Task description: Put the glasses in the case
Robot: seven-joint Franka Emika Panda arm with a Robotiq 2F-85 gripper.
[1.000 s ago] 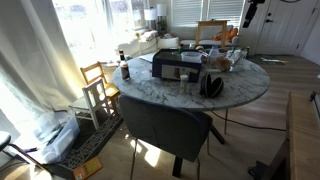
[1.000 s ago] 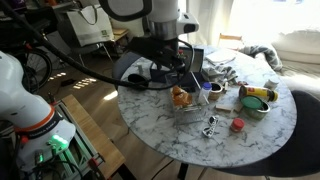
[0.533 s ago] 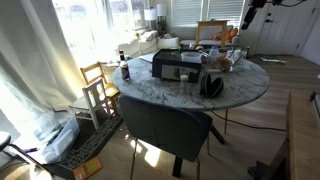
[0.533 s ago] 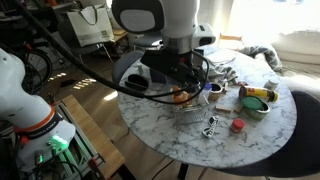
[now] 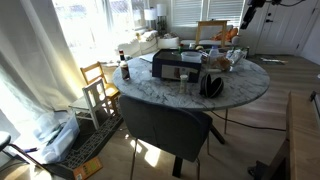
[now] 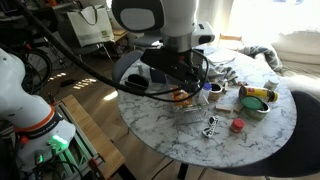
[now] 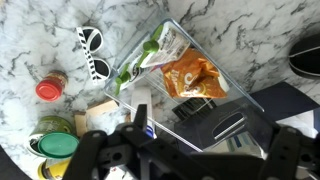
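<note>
The glasses (image 7: 92,52) have white frames and dark lenses. They lie on the marble table at the upper left of the wrist view, and near the table's front edge in an exterior view (image 6: 211,125). A black rounded case (image 5: 211,85) lies on the table; only its edge shows at the right of the wrist view (image 7: 305,55). My gripper (image 7: 210,140) is open and empty. It hangs above a clear box (image 7: 215,55) of snack bags, apart from the glasses. The arm (image 6: 165,40) leans over the table's middle.
A red cap (image 7: 50,88) and a green tin (image 7: 58,145) sit near the glasses. The round table (image 6: 265,135) also holds bowls and clutter. A dark chair (image 5: 165,125) stands at its edge, and a wooden chair (image 5: 97,82) stands by the window.
Between one second and half a second ago the arm shifted slightly sideways over the table's middle. Since then nothing has visibly moved.
</note>
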